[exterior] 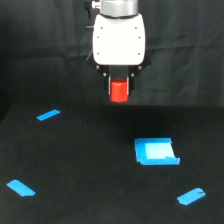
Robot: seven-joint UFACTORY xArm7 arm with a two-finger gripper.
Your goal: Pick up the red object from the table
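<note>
Gripper (119,86): clenching the red object (119,91) — hanging above the table (90,165).
Blue square (156,151): lying below, toward the exterior view's right.

The wide black counter (90,165) looks dull and not shiny. The small red block (119,91) looks smooth, like plastic.

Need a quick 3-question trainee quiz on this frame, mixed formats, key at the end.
1. True or false: the red object rests on the table.
2. How many blue tape strips lie on the table, not counting the blue square patch?
3. Multiple choice: the patch lies A) directly under the end effector, B) nearer the camera and toward the exterior view's right of it, C) at the exterior view's far left.

Key: 1 false, it sits between the end effector's fingers above the table; 2 three; 3 B.
</note>
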